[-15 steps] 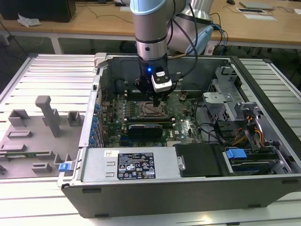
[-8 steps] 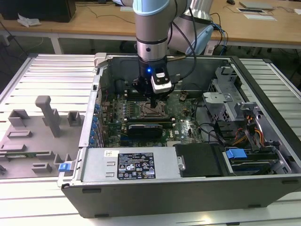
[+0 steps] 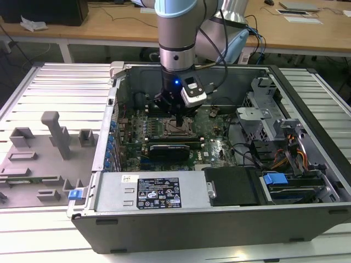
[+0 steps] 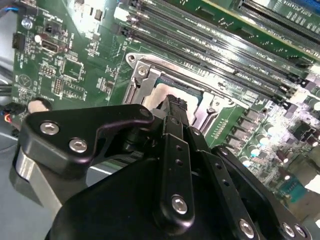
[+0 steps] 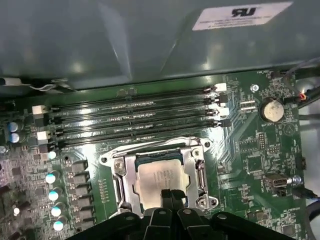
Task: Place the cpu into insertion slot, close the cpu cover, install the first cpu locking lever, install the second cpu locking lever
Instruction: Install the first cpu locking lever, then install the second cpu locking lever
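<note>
Cataloguing the socket area: one arm, gripper (image 3: 176, 114) lowered into an open computer case (image 3: 307, 104) over the motherboard (image 3: 219, 145).
Claw: fingers drawn together into a narrow point in both wrist views, nothing clamped between them; the tip sits at the edge of the cpu (image 5: 162, 177), touching or just above it, which of the two I cannot tell.
Cpu, location: seated flat in the insertion slot, beside the four memory slots (image 5: 135, 117), with the coin cell (image 5: 271, 109) well apart on the same board.
Cpu, appearance: small flat square, dull silver-grey top with faint print, level in its bed, no corner raised.
Cpu cover: thin metal frame (image 5: 200, 172) with an open centre, lying down around the chip and rimming its edges; in the second wrist view (image 4: 150, 67) its bright rail runs along the chip.
Step in hand, as judged: pressing or settling the cover down, chip placement apparently done.
Handling note: keep the force straight down on the frame, not the chip face; keep the tip clear of the memory slots; go slowly, since thin sheet metal bends.
</note>
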You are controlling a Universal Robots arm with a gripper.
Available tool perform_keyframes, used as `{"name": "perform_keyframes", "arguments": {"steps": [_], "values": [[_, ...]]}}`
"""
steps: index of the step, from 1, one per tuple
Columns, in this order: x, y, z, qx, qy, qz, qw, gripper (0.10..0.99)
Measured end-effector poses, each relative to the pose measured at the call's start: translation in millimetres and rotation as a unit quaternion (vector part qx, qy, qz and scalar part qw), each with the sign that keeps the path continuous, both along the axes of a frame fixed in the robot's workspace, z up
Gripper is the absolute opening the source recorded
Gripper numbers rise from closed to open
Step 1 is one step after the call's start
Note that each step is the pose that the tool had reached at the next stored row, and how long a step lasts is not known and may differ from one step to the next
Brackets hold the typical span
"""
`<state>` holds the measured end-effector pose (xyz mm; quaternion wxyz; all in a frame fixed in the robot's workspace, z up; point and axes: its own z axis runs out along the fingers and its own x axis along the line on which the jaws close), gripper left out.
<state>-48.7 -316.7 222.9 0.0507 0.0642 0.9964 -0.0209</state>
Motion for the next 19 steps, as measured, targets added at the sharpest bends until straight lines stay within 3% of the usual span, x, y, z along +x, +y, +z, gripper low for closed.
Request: {"name": "perform_keyframes", "arguments": {"steps": [2, 5, 19], "values": [[0.0, 0.0, 10.4, -0.0001, 0.0000, 0.001, 1.0000, 0.106], [0.0, 0.0, 16.1, 0.0001, 0.0000, 0.001, 1.0000, 0.106], [0.0, 0.0, 16.9, 0.0000, 0.0000, 0.001, 1.0000, 0.106]]}}
